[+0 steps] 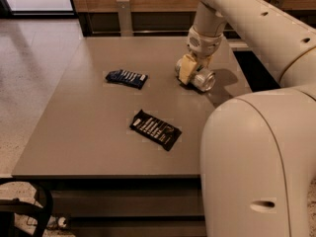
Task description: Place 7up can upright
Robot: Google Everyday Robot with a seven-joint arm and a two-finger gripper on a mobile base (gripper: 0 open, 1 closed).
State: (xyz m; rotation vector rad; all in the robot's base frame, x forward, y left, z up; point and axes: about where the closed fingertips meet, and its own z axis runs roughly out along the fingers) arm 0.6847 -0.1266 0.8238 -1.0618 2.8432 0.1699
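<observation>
The 7up can (204,80) lies on its side at the far right of the grey table (98,132), its shiny silver end facing the front right. My gripper (191,74) comes down from the arm above and is shut on the 7up can. One cream-coloured finger (186,68) presses on the can's left side; the other is hidden behind the can. The can rests low, at the table surface.
A blue snack wrapper (127,78) lies flat left of the can. A dark snack wrapper (155,129) lies nearer the front middle. My white arm and body (256,157) fill the right side. A chair back (124,14) stands at the front left corner of the table.
</observation>
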